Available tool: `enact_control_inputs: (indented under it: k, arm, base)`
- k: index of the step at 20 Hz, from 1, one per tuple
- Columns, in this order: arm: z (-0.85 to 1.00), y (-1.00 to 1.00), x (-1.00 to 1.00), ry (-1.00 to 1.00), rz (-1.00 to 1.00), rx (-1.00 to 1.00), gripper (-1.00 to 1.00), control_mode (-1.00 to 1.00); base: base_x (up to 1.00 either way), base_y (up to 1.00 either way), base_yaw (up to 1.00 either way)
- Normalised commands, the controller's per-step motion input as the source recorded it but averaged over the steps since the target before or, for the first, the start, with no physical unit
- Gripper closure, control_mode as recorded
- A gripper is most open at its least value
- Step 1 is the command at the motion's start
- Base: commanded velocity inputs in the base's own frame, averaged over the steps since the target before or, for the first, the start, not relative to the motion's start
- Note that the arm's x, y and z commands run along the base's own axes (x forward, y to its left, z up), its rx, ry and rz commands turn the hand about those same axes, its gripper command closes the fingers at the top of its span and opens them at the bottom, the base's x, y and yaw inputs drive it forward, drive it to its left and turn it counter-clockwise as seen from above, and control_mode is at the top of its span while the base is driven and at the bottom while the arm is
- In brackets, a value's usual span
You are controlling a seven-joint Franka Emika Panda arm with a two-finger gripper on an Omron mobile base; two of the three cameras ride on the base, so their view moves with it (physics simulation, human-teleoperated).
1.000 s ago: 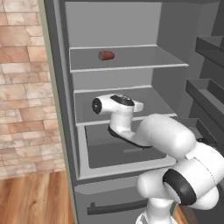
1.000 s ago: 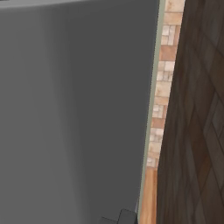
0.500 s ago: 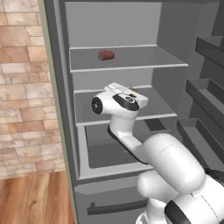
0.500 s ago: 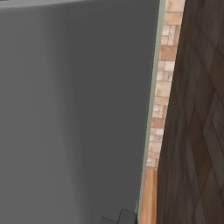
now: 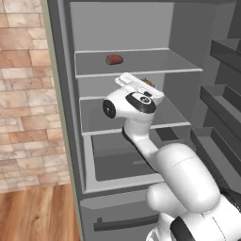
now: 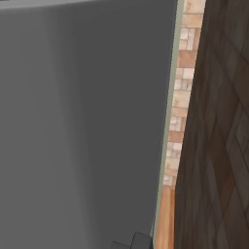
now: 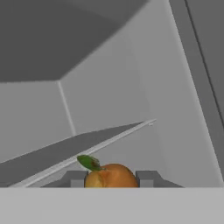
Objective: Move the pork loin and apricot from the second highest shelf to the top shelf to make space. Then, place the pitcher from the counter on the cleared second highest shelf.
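The apricot point(image 7: 110, 176), a tiny round orange fruit with a green leaf, sits pinched between the two dark finger tips of the white arm's gripper point(image 7: 111, 178), up in the gap between the two flat grey fridge shelves. The stubby reddish-brown pork loin point(image 5: 114, 59) is already lying on the top shelf point(image 5: 141, 71), left of centre. The second highest shelf point(image 5: 103, 128) below looks bare. My worry: the fruit is small and round, so it could squirt out of the pinch, or the hand could clip the top shelf's pale front rim going up and knock it loose.
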Motion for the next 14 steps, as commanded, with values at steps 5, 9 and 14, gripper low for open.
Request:
enact_control_inputs:
  k: [5,9,14]
  arm:
    - [0.71,-0.01,0.12,-0.02,0.0,0.0,1.0,-1.0]
    - [0.44,-0.26,0.33,0.03,0.0,0.0,1.0,-1.0]
    - [0.06,-0.51,0.59,0.12,0.0,0.02,1.0,-1.0]
  base:
    - [0.0,0.0,0.0]
    - [0.0,0.0,0.0]
    - [0.0,0.0,0.0]
